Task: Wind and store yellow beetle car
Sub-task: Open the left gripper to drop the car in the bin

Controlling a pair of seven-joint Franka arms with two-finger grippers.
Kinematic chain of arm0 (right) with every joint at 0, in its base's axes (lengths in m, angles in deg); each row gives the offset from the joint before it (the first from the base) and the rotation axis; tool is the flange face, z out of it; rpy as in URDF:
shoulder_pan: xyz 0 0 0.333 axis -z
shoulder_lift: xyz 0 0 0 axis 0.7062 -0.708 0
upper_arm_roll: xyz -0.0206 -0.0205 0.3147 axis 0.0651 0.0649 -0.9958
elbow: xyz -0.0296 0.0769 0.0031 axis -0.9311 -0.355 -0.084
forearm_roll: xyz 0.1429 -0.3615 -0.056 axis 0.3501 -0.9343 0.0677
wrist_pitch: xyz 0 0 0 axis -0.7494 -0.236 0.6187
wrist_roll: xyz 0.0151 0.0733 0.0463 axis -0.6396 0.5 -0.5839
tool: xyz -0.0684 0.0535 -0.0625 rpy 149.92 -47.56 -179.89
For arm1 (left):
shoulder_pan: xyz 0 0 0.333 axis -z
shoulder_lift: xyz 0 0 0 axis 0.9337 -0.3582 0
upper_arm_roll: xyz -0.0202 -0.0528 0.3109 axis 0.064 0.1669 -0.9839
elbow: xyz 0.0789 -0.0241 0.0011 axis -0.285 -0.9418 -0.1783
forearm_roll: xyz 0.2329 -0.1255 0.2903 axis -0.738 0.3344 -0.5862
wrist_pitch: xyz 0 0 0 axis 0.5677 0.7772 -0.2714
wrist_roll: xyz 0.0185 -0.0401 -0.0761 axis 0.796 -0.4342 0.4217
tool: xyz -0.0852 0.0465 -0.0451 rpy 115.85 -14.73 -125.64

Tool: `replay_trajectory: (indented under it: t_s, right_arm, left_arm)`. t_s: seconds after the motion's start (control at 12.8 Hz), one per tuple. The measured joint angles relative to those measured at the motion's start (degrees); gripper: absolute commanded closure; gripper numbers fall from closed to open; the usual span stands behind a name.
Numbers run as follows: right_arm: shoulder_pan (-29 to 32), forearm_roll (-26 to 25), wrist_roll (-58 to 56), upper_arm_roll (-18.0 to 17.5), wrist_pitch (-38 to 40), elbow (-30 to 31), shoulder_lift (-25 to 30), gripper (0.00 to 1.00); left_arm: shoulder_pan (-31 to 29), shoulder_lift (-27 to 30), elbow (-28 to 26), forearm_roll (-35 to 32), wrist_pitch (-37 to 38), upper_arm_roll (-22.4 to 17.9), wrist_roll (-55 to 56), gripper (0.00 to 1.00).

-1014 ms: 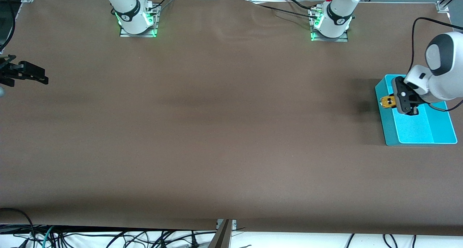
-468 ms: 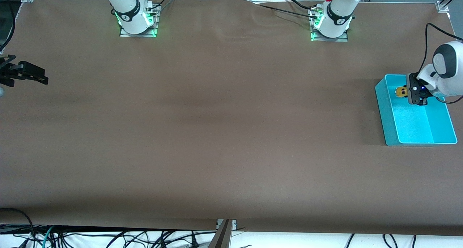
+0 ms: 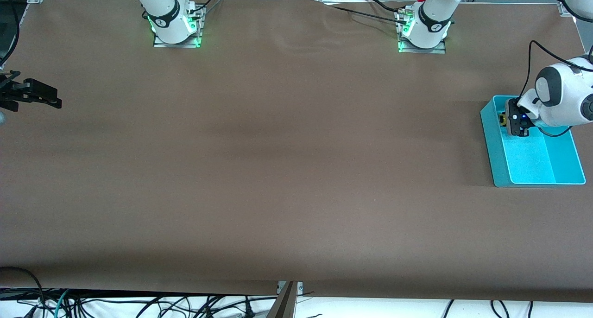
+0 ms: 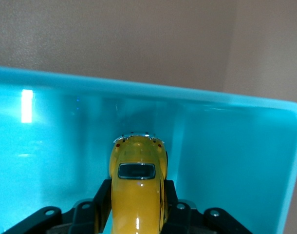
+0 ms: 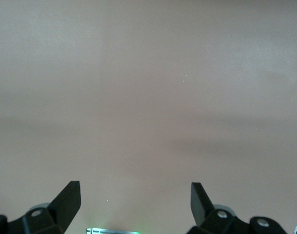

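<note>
left gripper sank into turquoise bin, fingers pinching yellow beetle car; right gripper waits, spread.

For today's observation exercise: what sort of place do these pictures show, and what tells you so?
Probably a robotics lab: a brown-covered table with two arms bolted on, loose cables along its edges, and the left gripper holding a yellow beetle car in a turquoise bin.

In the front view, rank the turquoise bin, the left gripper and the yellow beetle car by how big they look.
1. turquoise bin, by far the largest.
2. left gripper, a small dark block over the bin's end nearest the bases.
3. yellow beetle car, only a yellow sliver, mostly hidden by the gripper holding it.
</note>
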Motion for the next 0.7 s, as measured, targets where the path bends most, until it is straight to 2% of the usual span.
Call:
replay_trajectory:
  t_s: [0.31,0.7]
  right_arm:
    - [0.0,0.0,0.0,0.0,-0.01,0.0,0.0,0.0]
    - [0.0,0.0,0.0,0.0,-0.02,0.0,-0.02,0.0]
  left_arm:
    - [-0.65,1.51,0.72,0.61,-0.32,1.57,1.39,0.0]
    - [-0.32,10.17,1.9,2.93,1.6,4.88,3.17,0.01]
